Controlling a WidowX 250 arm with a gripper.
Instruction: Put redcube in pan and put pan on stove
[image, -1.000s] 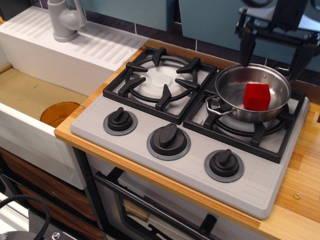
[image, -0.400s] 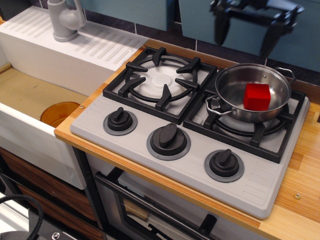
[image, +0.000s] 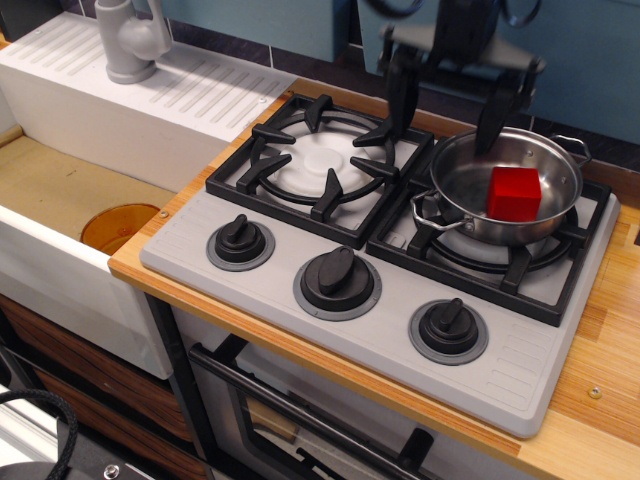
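The redcube (image: 514, 192) lies inside the pan (image: 470, 185), a shiny steel pot with wire loop handles. The pan sits on the right burner grate of the light-grey stove (image: 300, 250). My gripper (image: 447, 118) hangs open and empty above the back of the stove, between the two burners. Its left finger is over the left grate's back right corner. Its right finger is over the pan's back rim. It holds nothing.
The left burner (image: 322, 157) is bare. Three black knobs (image: 337, 279) line the stove front. A white sink (image: 70, 190) with a grey tap (image: 128, 40) and an orange drain disc (image: 115, 226) lies to the left. Wooden counter (image: 605, 360) extends right.
My gripper has moved left and come lower, from above the pan toward the gap between the burners. It stays open. The pan and redcube have not moved.
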